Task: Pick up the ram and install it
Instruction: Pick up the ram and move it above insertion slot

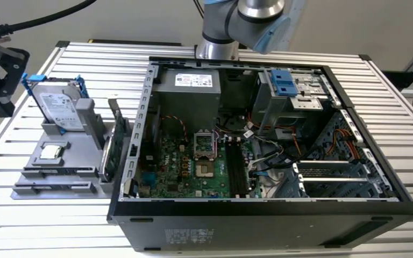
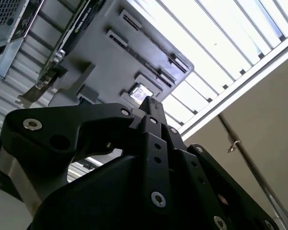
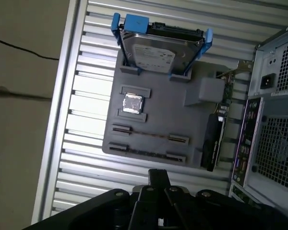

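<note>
Task looked barely begun. The ram [image 3: 151, 134] stood in one of the two slot pairs of the grey holder [image 3: 163, 115]; as best I could judge, it was a thin dark strip seen edge-on in the first wrist view. The holder sat on the slatted table [image 1: 63, 226] just beside the open computer case [image 1: 264, 208]. The slot pair next to the ram held a similar thin strip. Also on the holder: the hard drive [image 3: 158, 50] in its blue frame, a small square processor chip [image 3: 133, 103], and the broader green card [image 1: 116, 144] on edge at the side nearest the case.

Inside the case, the long memory slots [image 1: 236, 166] on the motherboard [image 1: 181, 161] lay beside the processor socket. Whether any was filled, I could not tell. Pick-up and installation both appeared left to do.

Gripper [image 3: 158, 176] hung over the table near the holder's slotted end, apart from it — touching nothing. Its jaws looked drawn together to a single tip in both wrist views, with nothing held between them
</note>
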{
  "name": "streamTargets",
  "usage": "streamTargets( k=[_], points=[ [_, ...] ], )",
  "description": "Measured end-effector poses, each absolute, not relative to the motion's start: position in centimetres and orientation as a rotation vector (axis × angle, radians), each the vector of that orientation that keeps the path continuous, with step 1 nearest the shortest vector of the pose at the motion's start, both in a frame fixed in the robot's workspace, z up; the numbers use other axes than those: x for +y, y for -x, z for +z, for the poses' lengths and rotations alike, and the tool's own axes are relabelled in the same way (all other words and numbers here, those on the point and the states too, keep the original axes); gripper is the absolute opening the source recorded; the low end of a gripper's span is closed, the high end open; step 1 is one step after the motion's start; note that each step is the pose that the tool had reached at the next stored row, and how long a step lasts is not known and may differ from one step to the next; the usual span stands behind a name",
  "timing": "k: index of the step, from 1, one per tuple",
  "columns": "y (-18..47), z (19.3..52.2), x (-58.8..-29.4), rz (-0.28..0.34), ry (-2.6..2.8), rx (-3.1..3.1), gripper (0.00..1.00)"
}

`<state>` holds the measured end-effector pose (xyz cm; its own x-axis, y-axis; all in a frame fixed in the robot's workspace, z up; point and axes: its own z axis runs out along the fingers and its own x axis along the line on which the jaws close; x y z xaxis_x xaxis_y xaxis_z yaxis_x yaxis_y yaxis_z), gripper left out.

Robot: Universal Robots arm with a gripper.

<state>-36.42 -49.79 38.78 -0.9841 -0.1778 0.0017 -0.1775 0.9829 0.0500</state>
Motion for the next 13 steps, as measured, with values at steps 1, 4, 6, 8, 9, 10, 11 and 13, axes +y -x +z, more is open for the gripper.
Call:
streamTargets(
  k=[1,4,6,8,9,10,11,13],
  points=[
    [36.42,38.78,-49.79,-0.078,-0.296,-3.12,0.0],
    [36.42,38.79,-49.79,-0.077,-0.345,-3.114,0.0],
    [36.43,38.79,-49.79,-0.077,-0.372,-3.111,0.0],
    [36.42,38.79,-49.79,-0.077,-0.397,-3.107,0.0],
    [36.42,38.78,-49.79,-0.077,-0.411,-3.105,0.0],
    [36.42,38.79,-49.79,-0.077,-0.422,-3.104,0.0],
    [36.43,38.79,-49.79,-0.077,-0.432,-3.102,0.0],
    [36.42,38.78,-49.79,-0.077,-0.445,-3.1,0.0]
  ],
)
